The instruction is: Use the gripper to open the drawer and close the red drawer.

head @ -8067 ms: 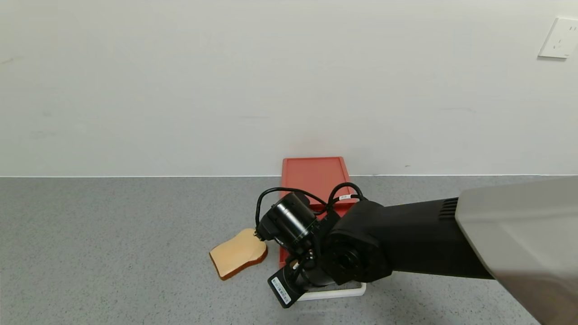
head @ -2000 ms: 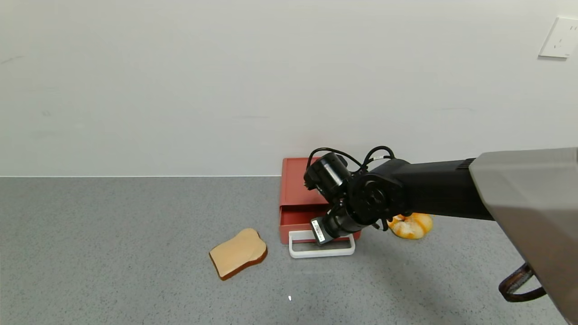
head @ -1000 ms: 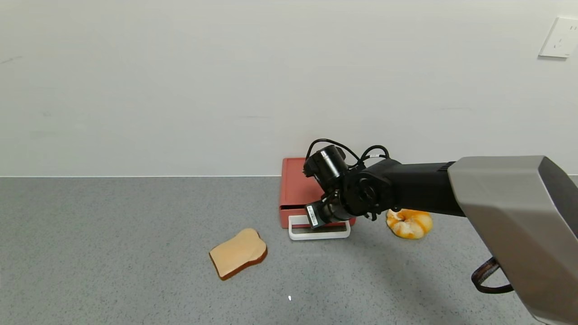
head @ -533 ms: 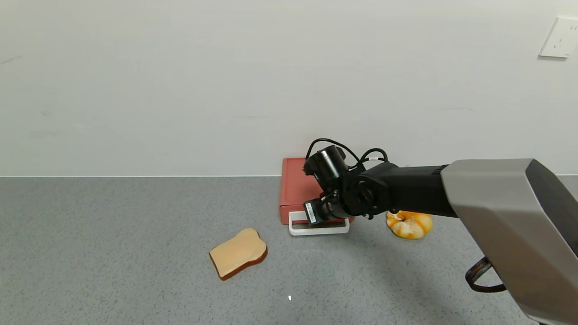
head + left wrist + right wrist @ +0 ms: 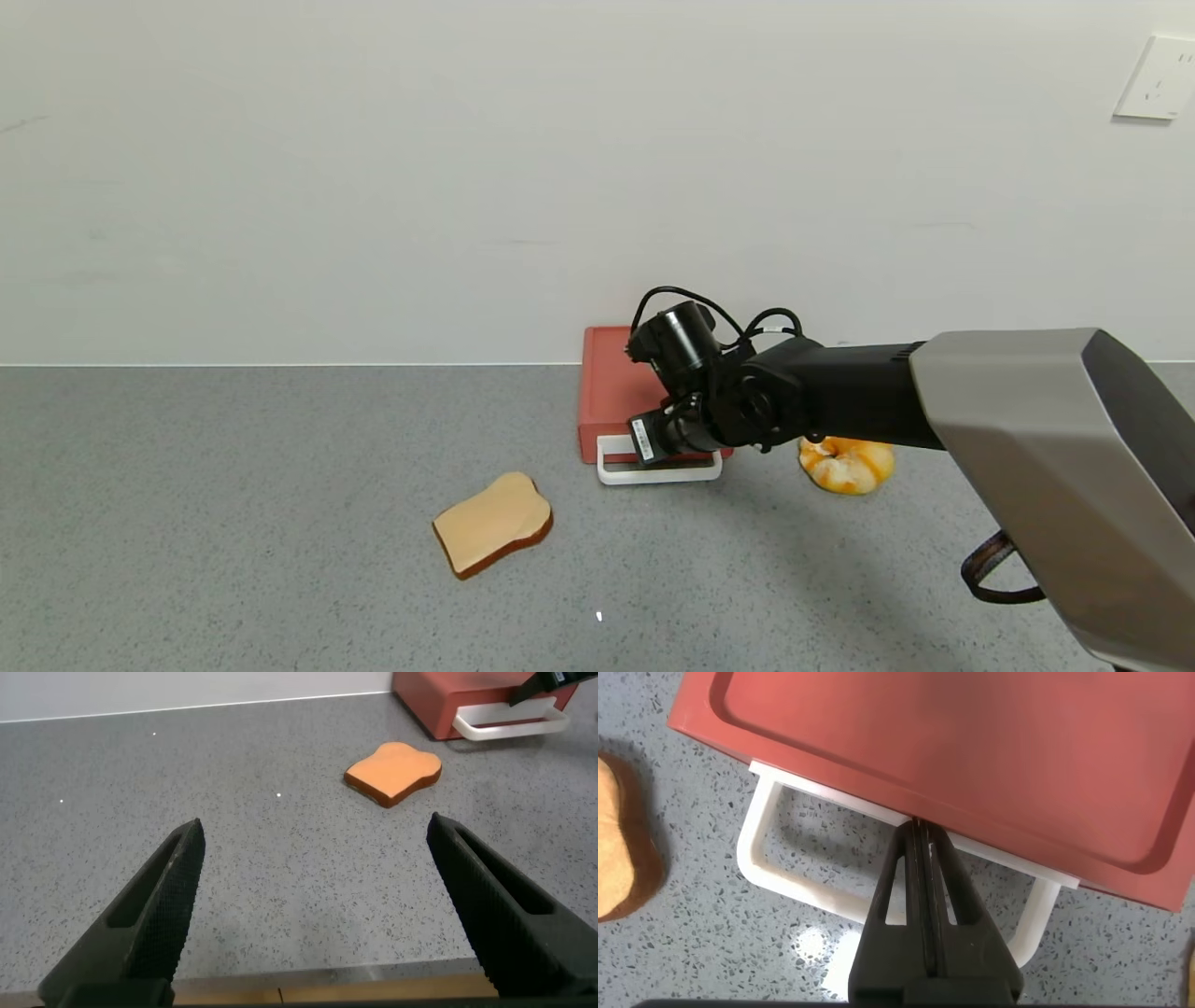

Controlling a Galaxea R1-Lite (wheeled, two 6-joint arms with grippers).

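The flat red box point(image 5: 607, 392) lies against the back wall, and its drawer is slid fully in. The white loop handle point(image 5: 658, 474) juts out from its front. My right gripper point(image 5: 665, 448) is shut and empty. Its tips rest inside the loop, against the drawer's front. In the right wrist view the shut fingers point(image 5: 920, 887) cross the handle point(image 5: 799, 891) and touch the edge of the red box point(image 5: 971, 756). My left gripper point(image 5: 316, 826) is open and empty over bare counter near the front edge.
A bread slice point(image 5: 492, 534) lies left of and in front of the box; it also shows in the left wrist view point(image 5: 392, 771). An orange bun point(image 5: 845, 464) lies right of the box. A wall socket point(image 5: 1158, 79) is at the far right.
My right gripper has pushed the drawer back toward the wall. The drawer stood far out, then partly out, and is now flush with the box. The bread has not moved.
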